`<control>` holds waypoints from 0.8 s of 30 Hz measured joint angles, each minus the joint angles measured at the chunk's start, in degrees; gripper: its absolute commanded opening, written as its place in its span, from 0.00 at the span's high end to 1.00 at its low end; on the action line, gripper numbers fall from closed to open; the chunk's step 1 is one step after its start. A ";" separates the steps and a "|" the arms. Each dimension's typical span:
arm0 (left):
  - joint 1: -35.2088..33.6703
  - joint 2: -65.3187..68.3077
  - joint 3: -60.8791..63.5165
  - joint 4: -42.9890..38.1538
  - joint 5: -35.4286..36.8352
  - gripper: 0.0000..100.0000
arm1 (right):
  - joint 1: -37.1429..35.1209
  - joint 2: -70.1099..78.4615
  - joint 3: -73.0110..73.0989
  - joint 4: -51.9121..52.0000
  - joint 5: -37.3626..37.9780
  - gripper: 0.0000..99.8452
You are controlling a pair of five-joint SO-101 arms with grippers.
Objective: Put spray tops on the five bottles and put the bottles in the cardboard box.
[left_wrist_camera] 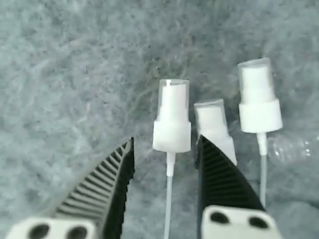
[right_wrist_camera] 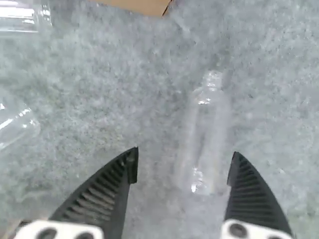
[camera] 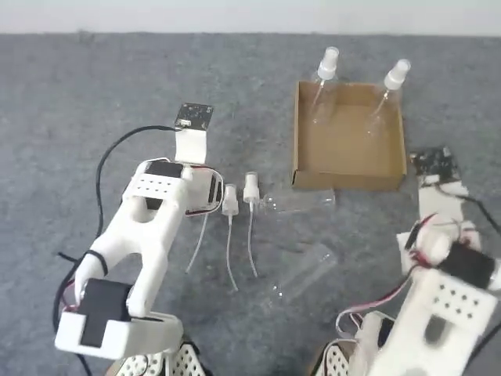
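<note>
**High view.** The cardboard box (camera: 348, 178) sits at 1 o'clock on the grey counter (camera: 78, 86). Two capped bottles lean tilted inside against its far wall, the first capped bottle (camera: 323, 86) and the second capped bottle (camera: 385, 98).

At centre, two white spray heads lie side by side, with three thin dip tubes trailing toward 6 o'clock. The bottle by the box (camera: 301, 202) lies just in front of the box. Another lying bottle (camera: 305, 270) is at about 5 o'clock from centre. Both are clear and faint against the grey.

**Left wrist view.**
- This view shows all three heads.
- The left hand (left_wrist_camera: 166, 141) is partly open and grips nothing.
- The near spray top (left_wrist_camera: 172, 122) lies in line with the gap, its tube running back between the fingers.
- The middle spray top (left_wrist_camera: 212, 119) is half covered by one finger.
- The far spray top (left_wrist_camera: 259, 104) lies beside a clear bottle neck that the frame edge cuts off.

**Right wrist view.**
- The right hand (right_wrist_camera: 184, 152) is partly open and empty.
- An uncapped clear bottle (right_wrist_camera: 204, 144) lies flat on the counter just past the gap. I cannot tell which bottle in the high view it matches.
- Two edge bottles are cut off by the frame, one (right_wrist_camera: 20, 17) near a corner of the box and one (right_wrist_camera: 15, 127) nearer the fingers.
</note>
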 measured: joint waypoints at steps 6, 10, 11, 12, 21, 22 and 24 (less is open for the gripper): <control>0.00 0.00 0.00 0.00 0.00 0.82 | 5.89 18.81 -12.40 0.62 3.60 0.76; 0.00 0.00 0.00 0.00 0.00 0.82 | 9.05 31.12 -15.82 -2.29 5.10 0.76; 0.00 0.00 0.00 0.00 0.00 0.82 | 9.49 33.67 -15.91 -3.87 5.10 0.76; 0.00 0.00 0.00 0.00 0.00 0.82 | 9.76 36.04 -15.91 -5.27 5.19 0.76; 0.00 0.00 0.00 0.00 0.00 0.82 | 9.93 51.08 -15.91 -15.03 5.27 0.76; 0.00 0.00 0.00 0.00 0.00 0.82 | 9.93 52.31 -15.91 -16.09 5.27 0.76; 0.00 0.00 0.00 0.00 0.00 0.82 | 9.93 54.51 -15.91 -18.20 5.27 0.76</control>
